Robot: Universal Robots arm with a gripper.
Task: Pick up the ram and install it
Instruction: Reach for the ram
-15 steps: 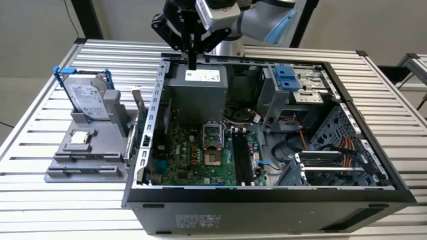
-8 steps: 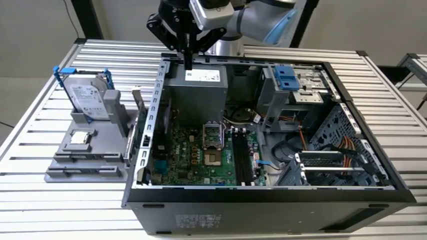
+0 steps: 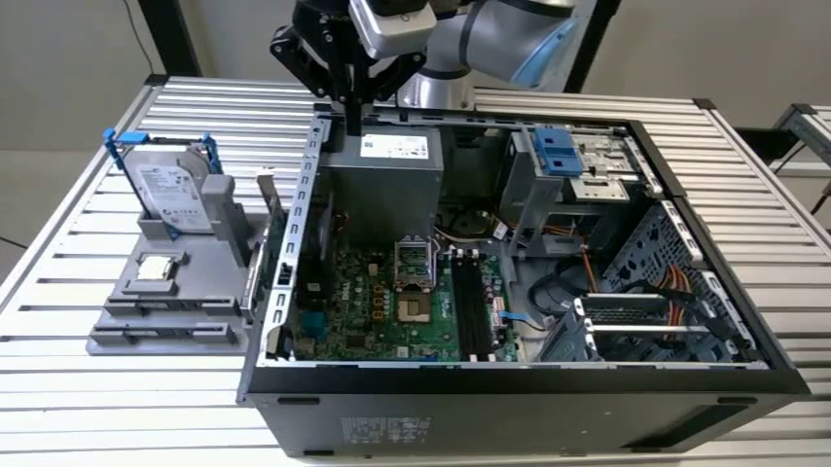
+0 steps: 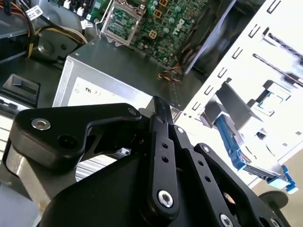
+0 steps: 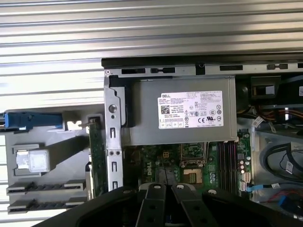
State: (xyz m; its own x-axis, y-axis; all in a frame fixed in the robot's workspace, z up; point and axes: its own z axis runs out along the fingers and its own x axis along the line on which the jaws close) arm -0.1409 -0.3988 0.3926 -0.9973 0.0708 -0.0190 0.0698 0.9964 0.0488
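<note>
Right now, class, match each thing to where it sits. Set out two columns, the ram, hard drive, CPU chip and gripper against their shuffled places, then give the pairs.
Things
1. ram
2. hard drive
3. CPU chip
4. gripper

Places
A. lies flat on the grey holder
B. above the power supply
C. stands upright in a blue frame
D. sits in the long dark slots on the grey holder

Pairs: 1-D, 2-C, 3-A, 4-B

White printed label (image 5: 190, 109) with certification marks on the grey metal power supply box (image 5: 142, 123); we also spot a label (image 3: 165, 183) on the silver hard drive (image 3: 186, 216).
</note>
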